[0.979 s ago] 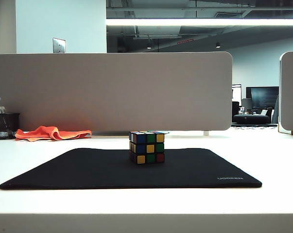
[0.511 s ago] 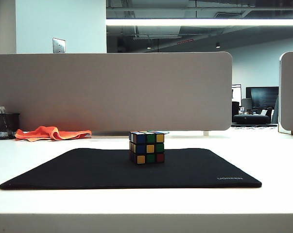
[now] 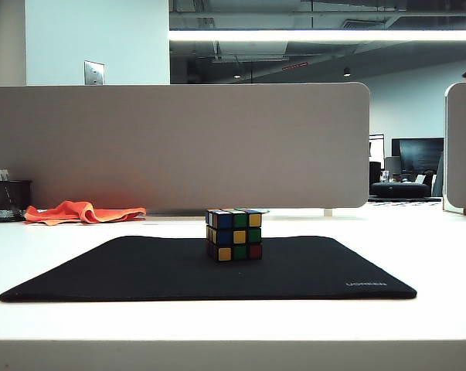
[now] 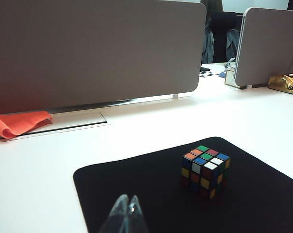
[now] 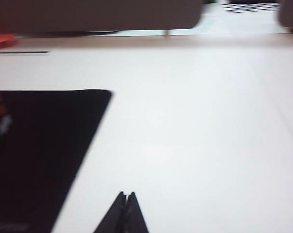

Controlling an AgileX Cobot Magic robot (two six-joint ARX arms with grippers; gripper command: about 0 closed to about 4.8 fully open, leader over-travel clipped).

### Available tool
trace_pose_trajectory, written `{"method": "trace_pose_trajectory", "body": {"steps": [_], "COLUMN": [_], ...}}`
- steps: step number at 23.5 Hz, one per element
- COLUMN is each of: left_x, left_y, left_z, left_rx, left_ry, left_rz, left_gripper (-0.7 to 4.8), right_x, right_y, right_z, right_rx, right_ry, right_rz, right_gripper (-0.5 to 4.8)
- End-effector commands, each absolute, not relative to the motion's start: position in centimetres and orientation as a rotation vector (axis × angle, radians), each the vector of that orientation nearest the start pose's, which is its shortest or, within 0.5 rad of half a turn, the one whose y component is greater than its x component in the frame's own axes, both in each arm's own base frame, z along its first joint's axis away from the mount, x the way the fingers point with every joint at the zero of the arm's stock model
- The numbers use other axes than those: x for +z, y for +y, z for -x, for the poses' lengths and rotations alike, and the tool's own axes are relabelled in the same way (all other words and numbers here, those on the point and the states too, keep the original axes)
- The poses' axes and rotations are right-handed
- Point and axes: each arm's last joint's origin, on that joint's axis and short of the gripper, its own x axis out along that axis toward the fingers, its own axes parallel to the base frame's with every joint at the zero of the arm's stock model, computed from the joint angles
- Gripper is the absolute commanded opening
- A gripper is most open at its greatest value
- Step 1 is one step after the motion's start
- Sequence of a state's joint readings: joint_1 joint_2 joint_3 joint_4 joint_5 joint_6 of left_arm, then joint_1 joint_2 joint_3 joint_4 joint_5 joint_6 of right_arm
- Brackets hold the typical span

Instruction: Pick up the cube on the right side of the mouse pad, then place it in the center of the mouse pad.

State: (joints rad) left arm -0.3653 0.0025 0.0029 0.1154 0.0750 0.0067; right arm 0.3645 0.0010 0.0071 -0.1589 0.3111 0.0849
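One cube (image 3: 233, 234) unmoved; left gripper (image 4: 128, 216), right gripper (image 5: 125, 213) both near mouse pad (image 3: 140, 270)

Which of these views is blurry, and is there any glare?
Right wrist view: smeared by blur, the shut right gripper over glaring white table. Left wrist view: sharp, multicoloured puzzle cube crisp beyond the shut left gripper. Exterior view: sharp, bright ceiling light strip.
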Motion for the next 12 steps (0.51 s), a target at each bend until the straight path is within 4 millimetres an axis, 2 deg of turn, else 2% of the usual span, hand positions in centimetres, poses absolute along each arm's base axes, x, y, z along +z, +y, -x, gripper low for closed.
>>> {"method": "trace_pose_trajectory", "body": {"steps": [1,7,12], "left_x": [17.8,17.8,17.8], "left_y": [-3.1,-1.5,-1.3], "left_z": [-9.2,-9.5,-9.6], "left_rx": [-0.38,-0.214,-0.195], "left_ry": [-0.132,-0.131,-0.131], "left_rz": [0.006,-0.005,-0.006], "left_gripper": [-0.05,-0.05,-0.05], "right_x": [15.1,15.1,15.1], "right_y": [1.7,0.5,0.2], "right_z": [-9.4,-9.6,-9.6], "right_rx": [-0.05,-0.175,-0.201], "right_ry": [0.132,0.129,0.128], "right_rz": [-0.041,-0.05,-0.051], "right_gripper": [0.0,0.0,0.0]}}
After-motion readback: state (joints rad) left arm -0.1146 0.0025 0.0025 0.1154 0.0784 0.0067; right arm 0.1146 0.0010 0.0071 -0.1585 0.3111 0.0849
